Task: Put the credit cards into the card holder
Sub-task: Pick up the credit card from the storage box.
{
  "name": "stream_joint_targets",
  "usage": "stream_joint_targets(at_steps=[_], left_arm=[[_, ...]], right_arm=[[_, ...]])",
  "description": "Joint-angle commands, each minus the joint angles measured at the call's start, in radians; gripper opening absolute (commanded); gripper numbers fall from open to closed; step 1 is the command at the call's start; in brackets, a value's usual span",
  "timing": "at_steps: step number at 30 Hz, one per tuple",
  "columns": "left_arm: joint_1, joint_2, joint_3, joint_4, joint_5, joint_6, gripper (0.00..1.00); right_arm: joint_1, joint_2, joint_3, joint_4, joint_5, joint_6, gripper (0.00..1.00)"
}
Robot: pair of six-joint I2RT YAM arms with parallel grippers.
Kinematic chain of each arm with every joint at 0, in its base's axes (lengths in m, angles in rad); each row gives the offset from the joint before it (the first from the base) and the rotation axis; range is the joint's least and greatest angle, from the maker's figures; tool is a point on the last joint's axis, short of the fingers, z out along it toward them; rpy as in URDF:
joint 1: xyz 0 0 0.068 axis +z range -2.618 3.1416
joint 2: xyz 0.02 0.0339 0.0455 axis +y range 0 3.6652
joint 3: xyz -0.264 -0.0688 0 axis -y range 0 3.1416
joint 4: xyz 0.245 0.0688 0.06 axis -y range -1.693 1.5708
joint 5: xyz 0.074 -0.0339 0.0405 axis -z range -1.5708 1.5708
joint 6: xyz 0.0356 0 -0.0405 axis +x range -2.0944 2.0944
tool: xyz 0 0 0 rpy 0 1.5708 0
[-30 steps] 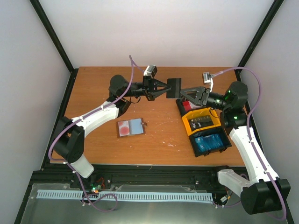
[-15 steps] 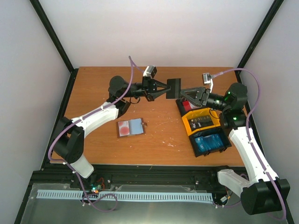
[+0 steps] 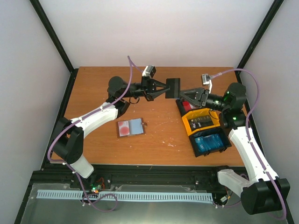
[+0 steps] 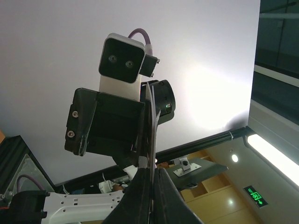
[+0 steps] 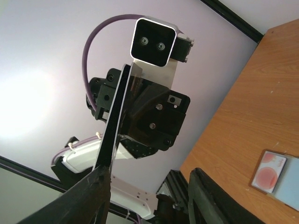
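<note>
I am holding the left gripper (image 3: 166, 89) clamped on a dark credit card (image 3: 174, 87), aloft near the tabletop's (image 3: 100, 77) far edge; right gripper (image 3: 182, 96) is standing parted beside it, gripping nothing. Best: draw right straight back, then lower toward the open card holder (image 3: 130, 127), left of middle.

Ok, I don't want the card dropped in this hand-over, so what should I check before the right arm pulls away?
1. Left gripper shut on the thin dark plastic card: ok.
2. Right gripper jaws open: ok.
3. Card free of the right gripper's fingers: not ok, its edge seems to rest against one.
4. How much card the left jaws cover: cannot tell.
5. Brown folding card holder lying open, grey-blue half bare: ok.
</note>
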Motion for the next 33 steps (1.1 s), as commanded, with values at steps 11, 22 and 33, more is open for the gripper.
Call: stream_joint_targets(at_steps=[11, 22, 33], left_arm=[[0.003, -0.037, 0.069, -0.169, 0.017, 0.192, 0.0], [0.002, -0.045, 0.117, -0.302, 0.055, 0.318, 0.01], [0.002, -0.055, 0.112, -0.362, 0.058, 0.349, 0.01]], right_arm=[[0.03, 0.078, 0.178, -0.392, 0.056, -0.249, 0.42], [0.053, 0.176, 0.27, -0.522, 0.046, -0.288, 0.36], [0.065, 0.19, 0.245, -0.287, -0.001, -0.092, 0.25]])
